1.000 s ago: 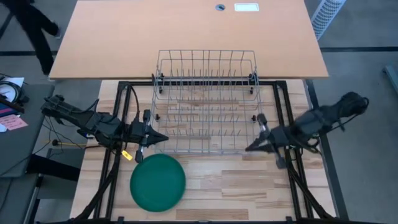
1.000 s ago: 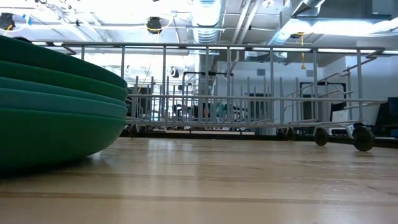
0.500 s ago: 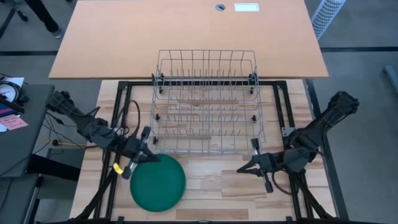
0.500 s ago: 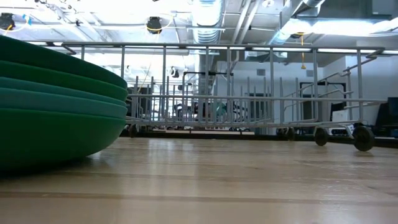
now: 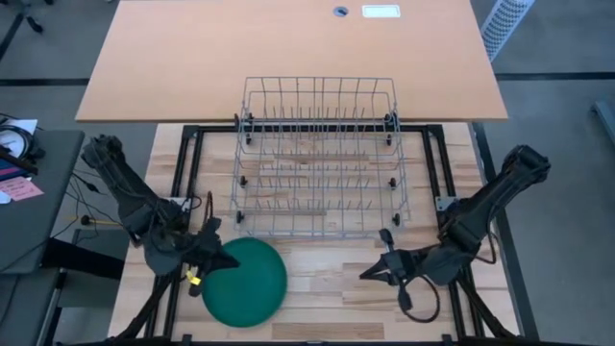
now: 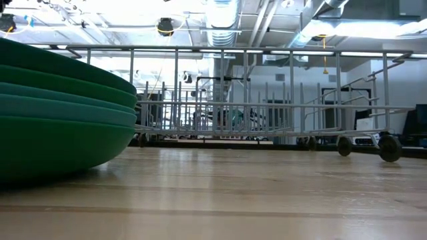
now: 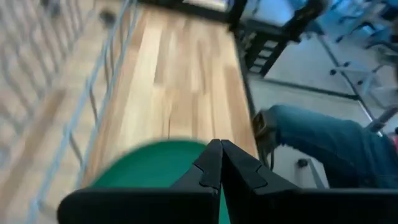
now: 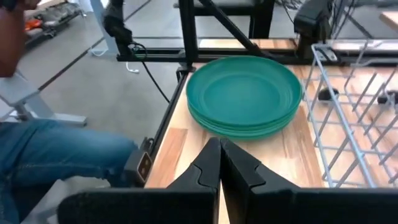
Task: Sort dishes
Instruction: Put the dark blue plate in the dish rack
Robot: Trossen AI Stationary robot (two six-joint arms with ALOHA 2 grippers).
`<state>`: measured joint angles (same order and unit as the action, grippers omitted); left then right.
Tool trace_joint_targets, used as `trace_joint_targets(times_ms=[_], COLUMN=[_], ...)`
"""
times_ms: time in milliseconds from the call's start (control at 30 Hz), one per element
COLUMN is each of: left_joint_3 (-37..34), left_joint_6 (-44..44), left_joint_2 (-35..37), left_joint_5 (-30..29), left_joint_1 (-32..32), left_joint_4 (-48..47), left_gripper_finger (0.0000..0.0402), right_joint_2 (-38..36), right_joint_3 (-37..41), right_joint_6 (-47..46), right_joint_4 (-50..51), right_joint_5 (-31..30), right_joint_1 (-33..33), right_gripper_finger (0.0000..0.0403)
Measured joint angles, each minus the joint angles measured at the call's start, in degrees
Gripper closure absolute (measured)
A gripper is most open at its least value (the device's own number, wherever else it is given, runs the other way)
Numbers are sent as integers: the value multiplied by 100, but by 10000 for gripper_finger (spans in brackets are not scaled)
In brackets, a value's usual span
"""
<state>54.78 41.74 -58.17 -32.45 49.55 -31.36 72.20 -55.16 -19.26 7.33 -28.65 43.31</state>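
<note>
The dishes are a stack of several green and teal plates [image 5: 244,282] resting bottom-down on the wooden table at its near left; they also show in the low view [image 6: 60,113] and in the right wrist view [image 8: 244,93]. My left gripper [image 5: 229,258] is shut and stands over the stack's far-left rim [image 7: 155,162]; I cannot tell whether it touches it. My right gripper [image 5: 363,276] is shut, right of the stack with bare table between, and points toward it [image 8: 219,142]. Neither gripper shows in the low view.
A wire dish rack [image 5: 317,159] on small wheels [image 6: 390,148] stands at the table's far middle with no plates in it. Bare wood [image 5: 327,288] lies between the stack and my right gripper. A person's jeans-clad leg [image 8: 56,155] shows beside the table's near edge.
My left gripper has gone from the rack's near-left corner toward the table's near edge, coming over the stack's rim, and has rolled. My right gripper has gone from the rack's near-right corner down and toward the near edge. Both have stayed shut. The plates have not moved.
</note>
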Motion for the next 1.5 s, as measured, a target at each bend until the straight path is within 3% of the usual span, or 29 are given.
trace_joint_targets(times_ms=[200, 333, 533, 700, 900, 1067, 1200, 1500], left_joint_3=[0, -1, 0, 0, -27, -468, -849, -933], left_joint_6=[1625, 2483, 3749, 4414, 5207, 5933, 6407, 6324], left_joint_2=[-393, -614, -766, -853, -861, -862, -862, -868], left_joint_5=[196, 722, 845, 1247, 1265, 1259, 1366, 1268], left_joint_1=[155, 199, 303, 368, 366, 363, 363, 363], left_joint_4=[-1062, -1546, -2192, -2650, -3140, -3258, -3198, -3166], left_gripper_finger=[402, 402, 402, 378, 303, 254, 239, 237], right_joint_2=[14, -32, -33, -32, -32, -32, -32, -32], right_joint_3=[0, -27, -322, -413, -415, -415, -415, -415], right_joint_6=[-30, -38, 19, 155, 310, 310, 281, 271], right_joint_4=[8, 23, 461, 616, 626, 639, 639, 567], right_joint_5=[3, 3, 7, 6, 40, 39, 38, 33], right_joint_1=[-52, -120, -174, -223, -345, -490, -494, -525], right_gripper_finger=[388, 388, 388, 388, 388, 388, 388, 388])
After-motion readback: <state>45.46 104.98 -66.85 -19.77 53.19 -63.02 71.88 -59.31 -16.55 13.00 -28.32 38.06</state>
